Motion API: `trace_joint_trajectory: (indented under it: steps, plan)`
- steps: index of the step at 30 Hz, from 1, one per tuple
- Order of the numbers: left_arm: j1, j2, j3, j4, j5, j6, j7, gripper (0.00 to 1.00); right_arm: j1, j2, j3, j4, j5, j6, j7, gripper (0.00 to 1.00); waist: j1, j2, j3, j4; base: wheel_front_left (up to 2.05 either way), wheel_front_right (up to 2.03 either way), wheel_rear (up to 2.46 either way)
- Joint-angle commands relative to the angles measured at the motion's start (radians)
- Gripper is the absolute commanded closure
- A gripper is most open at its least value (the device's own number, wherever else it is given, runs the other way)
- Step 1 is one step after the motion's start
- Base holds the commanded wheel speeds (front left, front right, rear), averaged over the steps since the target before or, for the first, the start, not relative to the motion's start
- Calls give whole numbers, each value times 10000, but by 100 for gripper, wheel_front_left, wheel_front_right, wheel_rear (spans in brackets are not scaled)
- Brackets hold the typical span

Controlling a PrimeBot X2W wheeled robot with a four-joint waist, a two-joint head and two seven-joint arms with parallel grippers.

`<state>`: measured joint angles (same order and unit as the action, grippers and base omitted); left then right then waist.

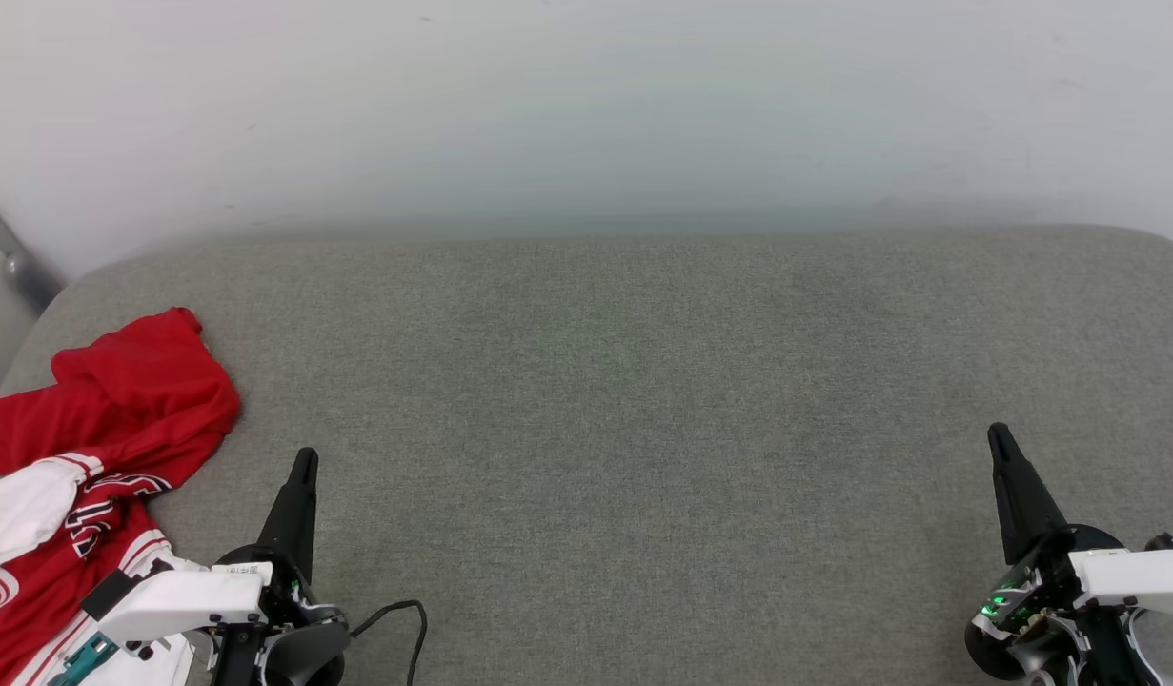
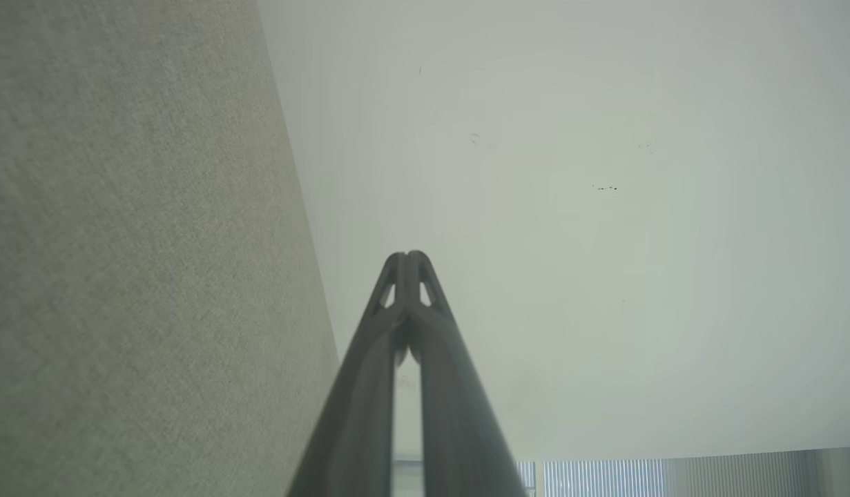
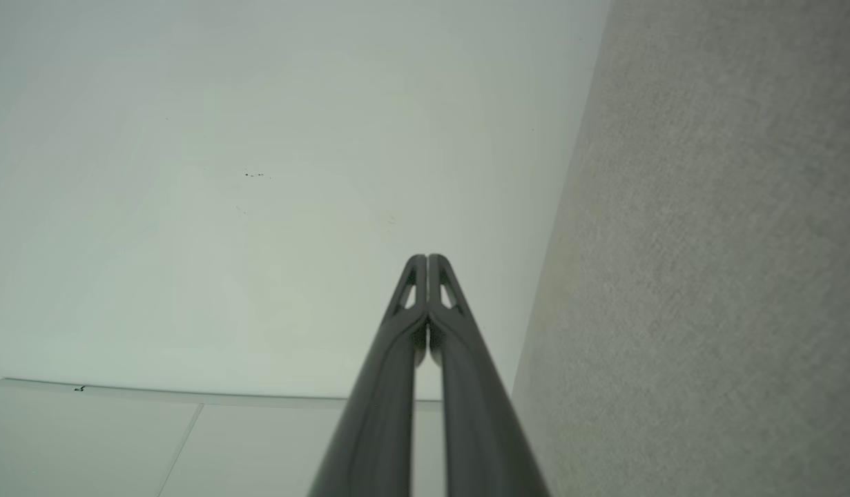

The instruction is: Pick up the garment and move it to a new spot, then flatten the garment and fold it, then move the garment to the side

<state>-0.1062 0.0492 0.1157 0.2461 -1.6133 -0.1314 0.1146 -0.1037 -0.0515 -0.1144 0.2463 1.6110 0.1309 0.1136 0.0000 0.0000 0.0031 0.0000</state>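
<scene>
The garment (image 1: 119,410), a red jersey with a white sleeve end, striped trim and black white-outlined lettering, lies crumpled at the left edge of the grey padded surface (image 1: 624,400). My left gripper (image 1: 305,457) stands just right of it, apart from the cloth, fingers pressed together and holding nothing. In the left wrist view the same gripper (image 2: 409,255) points past the surface toward the wall, tips touching. My right gripper (image 1: 998,433) rests far off at the lower right, also shut and empty; the right wrist view shows its tips (image 3: 427,257) meeting.
A pale wall (image 1: 586,105) rises behind the grey surface. A grey metal bar (image 1: 14,257) slants down at the far left. A black cable (image 1: 405,619) loops beside my left wrist. The surface's left edge runs close to the garment.
</scene>
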Motion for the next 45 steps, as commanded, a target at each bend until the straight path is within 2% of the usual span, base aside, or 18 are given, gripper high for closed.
trace_joint_trajectory:
  steps: [1,14,15,25,31,39,45]
  plan:
    - [-63,-21,19,-1,13,-32,21,100,-109,31,3,12,40,-3,-8,100,0,0,0,0,0,0,0]
    - [-63,-21,17,-1,12,-32,20,100,-109,31,3,12,40,-3,-8,100,0,0,0,0,0,0,0]
    - [9,0,-4,27,-2,2,-2,0,14,0,0,25,-2,0,0,0,0,0,1,0,0,0,0]
    - [27,-8,-517,-42,26,8,-400,0,184,8,269,4,-236,0,-414,0,0,0,5,5,0,0,0]
    - [-40,19,-837,-194,364,7,-705,0,199,-24,499,-89,-835,0,-702,0,0,0,1,22,0,0,0]
    - [-84,10,-955,-262,1645,7,-1060,0,230,-53,620,-361,-2512,-1,-1056,0,0,0,-13,44,0,0,0]
    - [-103,4,-1095,-447,3136,7,-1306,0,297,-30,665,-595,-3912,-1,-1298,0,0,0,-30,64,0,0,0]
